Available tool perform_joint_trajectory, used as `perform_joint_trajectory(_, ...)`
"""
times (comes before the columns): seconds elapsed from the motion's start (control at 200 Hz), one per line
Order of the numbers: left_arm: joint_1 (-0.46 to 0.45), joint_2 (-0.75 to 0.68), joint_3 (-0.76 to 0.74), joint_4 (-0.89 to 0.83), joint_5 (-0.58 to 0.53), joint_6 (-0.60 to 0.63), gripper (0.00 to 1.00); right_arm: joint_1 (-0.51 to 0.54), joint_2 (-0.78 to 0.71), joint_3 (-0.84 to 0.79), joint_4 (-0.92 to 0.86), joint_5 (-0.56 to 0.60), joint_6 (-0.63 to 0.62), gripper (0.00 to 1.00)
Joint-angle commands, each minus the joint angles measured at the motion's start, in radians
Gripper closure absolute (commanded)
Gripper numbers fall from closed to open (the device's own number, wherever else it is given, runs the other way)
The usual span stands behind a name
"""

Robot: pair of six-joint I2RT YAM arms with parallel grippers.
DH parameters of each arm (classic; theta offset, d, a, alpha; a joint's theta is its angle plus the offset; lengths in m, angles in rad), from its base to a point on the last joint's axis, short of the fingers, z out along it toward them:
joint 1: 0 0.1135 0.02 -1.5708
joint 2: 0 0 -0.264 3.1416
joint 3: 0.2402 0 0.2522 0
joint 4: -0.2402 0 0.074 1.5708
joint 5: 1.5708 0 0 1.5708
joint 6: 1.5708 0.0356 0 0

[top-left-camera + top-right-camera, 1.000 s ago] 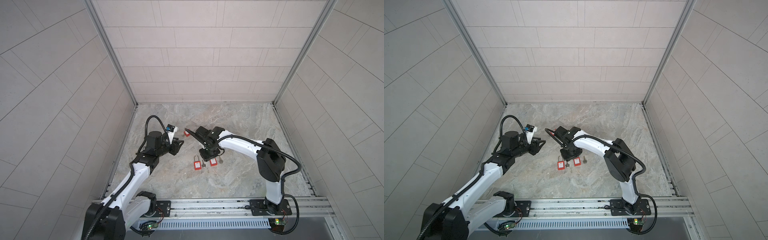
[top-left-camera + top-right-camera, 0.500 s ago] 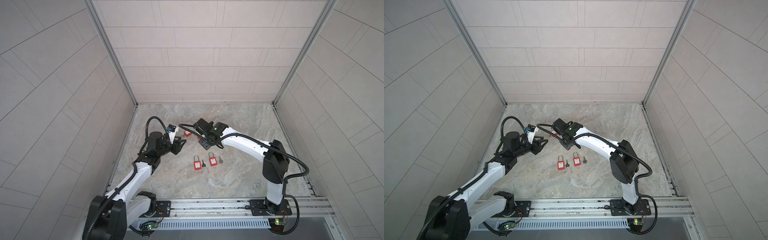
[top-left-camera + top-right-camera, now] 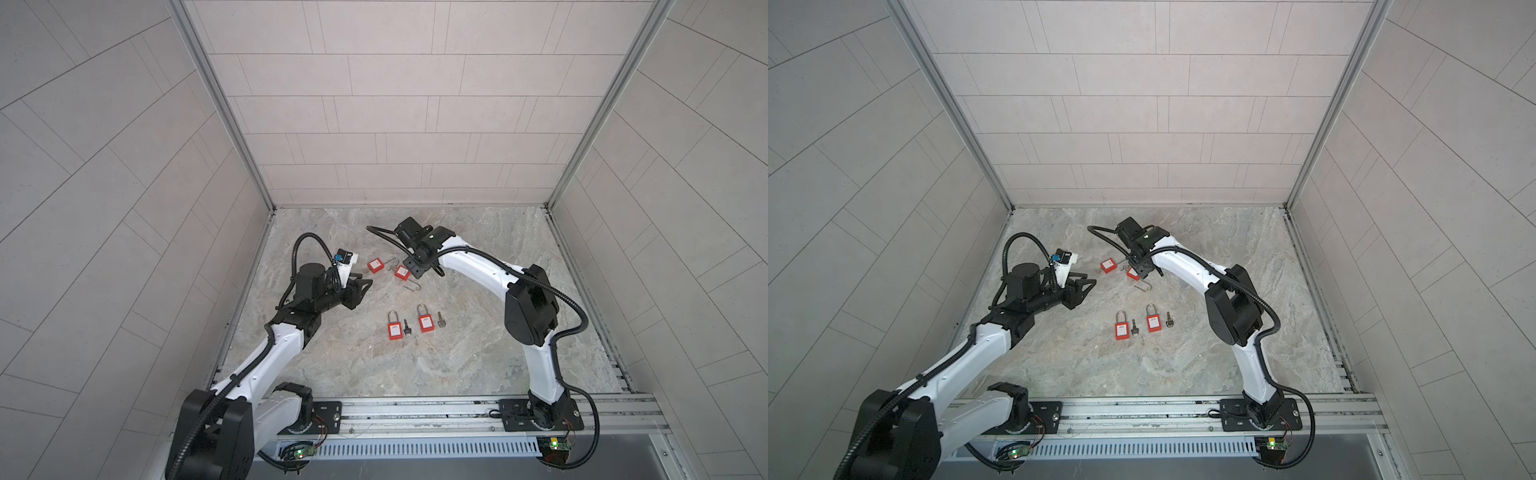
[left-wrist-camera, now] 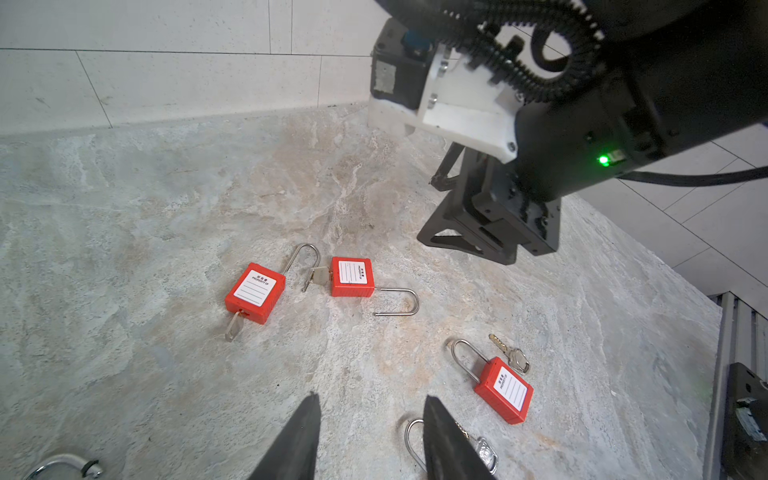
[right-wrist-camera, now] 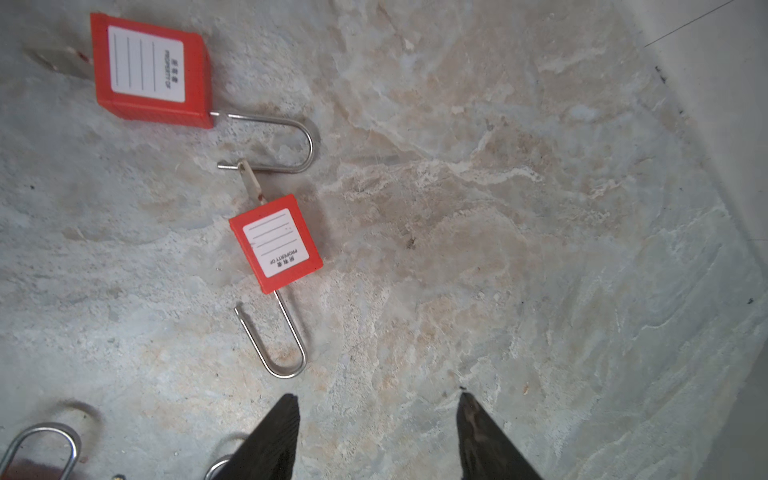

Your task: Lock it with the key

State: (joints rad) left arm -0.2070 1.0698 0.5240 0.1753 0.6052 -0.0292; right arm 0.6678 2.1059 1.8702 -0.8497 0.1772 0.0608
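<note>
The right arm (image 3: 473, 270) is arching up from the base rail (image 3: 415, 409), elbow held high, with its wrist bending down so that the right gripper (image 5: 376, 397) is pointing at the marble floor (image 3: 457, 365). Its fingers are standing wide apart, released, with nothing between them. The central open padlock (image 5: 276, 241) is lying flat just beside that gripper, label up. Its shackle is swung free and a key (image 5: 251, 178) is sitting in its body. In a top view the gripper is hiding part of this padlock.

The left arm (image 3: 282, 345) is stretching forward low, and the left gripper (image 4: 371, 401) is aiming toward the central open padlock while hanging well short of it. Its jaws are parted and empty.

A second open padlock (image 3: 375, 266) is lying just beside the central one, on the left arm's side. It is carrying its own key (image 4: 235, 326), and its shackle tip appears to be touching the central padlock's key.

Two closed padlocks (image 3: 395, 330) (image 3: 427, 322) are lying side by side, well apart from the central padlock and toward the rail. A dark-headed key (image 3: 407, 327) and a silver key (image 3: 441, 320) are lying loose just beside them.
</note>
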Motion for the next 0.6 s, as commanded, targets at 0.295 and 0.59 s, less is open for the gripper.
perform_joint_trajectory(0.295, 0.005, 0.030, 0.001, 0.022, 0.014, 0.010, 0.54, -0.026, 0.147, 0.123, -0.053, -0.164, -0.002, 0.33)
perform_joint_trajectory(0.59, 0.005, 0.026, 0.010, -0.005, 0.010, 0.010, 0.54, -0.047, 0.189, 0.164, -0.108, -0.243, 0.025, 0.29)
